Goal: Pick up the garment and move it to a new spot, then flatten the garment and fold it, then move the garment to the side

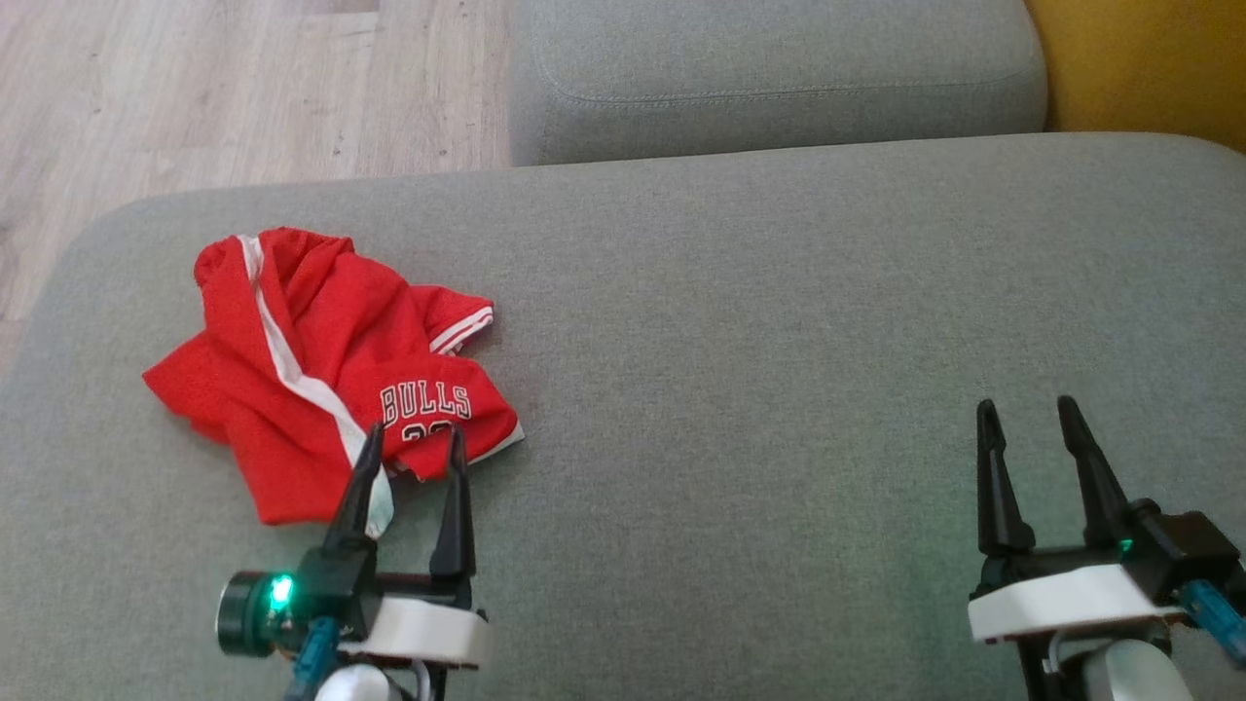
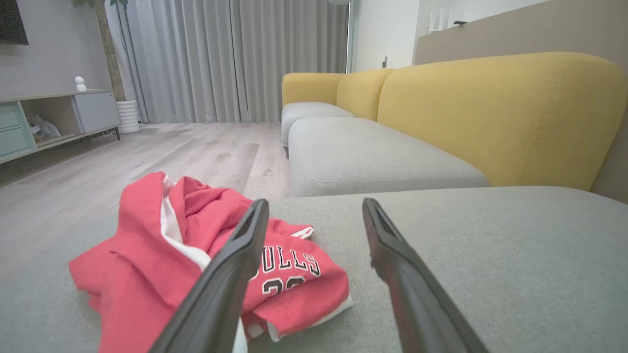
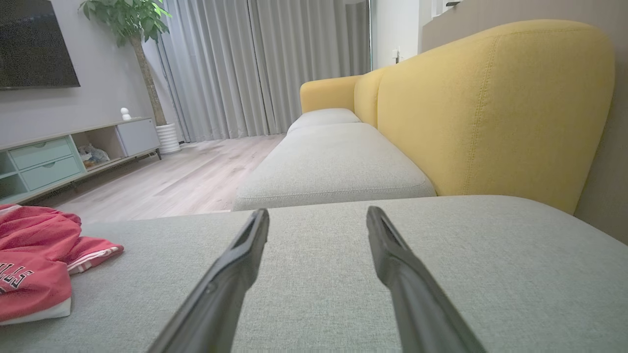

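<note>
Left gripper stands wide open and empty, its two dark fingers poised at the near edge of the crumpled red mesh jersey with white trim; whether they touch the cloth I cannot tell. Right gripper is likewise spread wide and empty, well apart from the jersey. The jersey lies bunched on the left part of the broad grey fabric seat cushion. Its white stripe runs diagonally from far left to near right, and the "BULLS" lettering at its near right corner reads upright to the robot. Beyond lie a second grey cushion, a yellow backrest and pale wooden floor.
</note>
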